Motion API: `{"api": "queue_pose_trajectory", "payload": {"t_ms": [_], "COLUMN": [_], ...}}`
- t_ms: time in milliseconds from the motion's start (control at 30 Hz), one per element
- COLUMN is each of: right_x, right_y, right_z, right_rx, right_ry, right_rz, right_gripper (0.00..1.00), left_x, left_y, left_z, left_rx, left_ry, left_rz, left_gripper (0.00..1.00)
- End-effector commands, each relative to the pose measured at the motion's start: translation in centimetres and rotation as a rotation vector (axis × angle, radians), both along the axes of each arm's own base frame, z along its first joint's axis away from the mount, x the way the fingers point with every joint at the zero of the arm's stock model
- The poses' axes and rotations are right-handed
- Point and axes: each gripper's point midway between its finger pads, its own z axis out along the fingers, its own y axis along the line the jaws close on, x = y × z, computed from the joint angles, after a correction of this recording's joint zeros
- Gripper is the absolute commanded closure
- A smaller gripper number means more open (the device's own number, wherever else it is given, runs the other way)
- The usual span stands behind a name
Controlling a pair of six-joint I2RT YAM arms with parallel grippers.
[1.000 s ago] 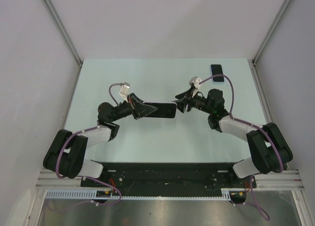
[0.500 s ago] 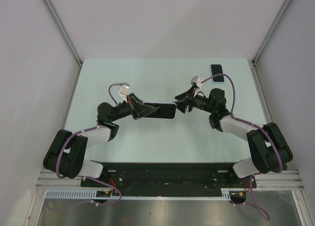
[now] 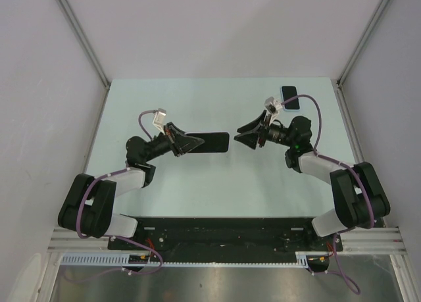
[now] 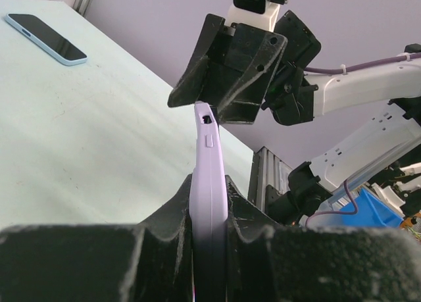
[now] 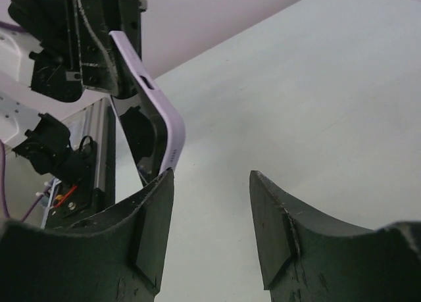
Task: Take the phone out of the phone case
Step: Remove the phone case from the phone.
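Note:
My left gripper (image 3: 187, 145) is shut on one end of the phone case (image 3: 214, 143), a lilac shell with the dark phone face showing in it. It is held above the table and juts toward the right arm. In the left wrist view the lilac case (image 4: 209, 151) stands edge-on between my fingers (image 4: 171, 206). My right gripper (image 3: 245, 136) is open and empty, a short gap from the case's free end. In the right wrist view the case (image 5: 168, 127) sits just beyond the left fingertip (image 5: 154, 203), outside the jaws.
A second phone (image 3: 290, 97) with a light blue rim lies flat at the table's back right, also seen as a phone (image 4: 46, 37) in the left wrist view. White walls close in the table (image 3: 197, 190) on three sides.
The right gripper has risen a little and turned, and is now off the case's end. The left gripper has shifted a little left and away with the case. A gap now separates them.

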Motion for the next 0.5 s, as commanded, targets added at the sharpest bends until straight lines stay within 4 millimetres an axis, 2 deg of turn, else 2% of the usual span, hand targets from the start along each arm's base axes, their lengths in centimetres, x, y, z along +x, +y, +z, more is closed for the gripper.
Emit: {"api": "queue_pose_trajectory", "payload": {"t_ms": [0, 167, 467], "right_x": [-2.3, -3.4, -2.9], "right_y": [1.5, 2.2, 2.4], "right_z": [0.8, 0.3, -0.7], "right_rx": [0.02, 0.009, -0.017], "right_ry": [-0.038, -0.035, -0.042], "right_rz": [0.126, 0.184, 0.164], "right_gripper": [0.46, 0.47, 0.48], "left_x": [-2.8, -2.9, -3.0], "left_y": [0.9, 0.9, 0.9], "left_z": [7.8, 8.0, 7.9], "left_rx": [-0.13, -0.133, -0.132], "left_ry": [-0.419, -0.422, -0.417], "left_rz": [-0.001, -0.001, -0.008], "left_gripper": [1.0, 1.0, 1.0]}}
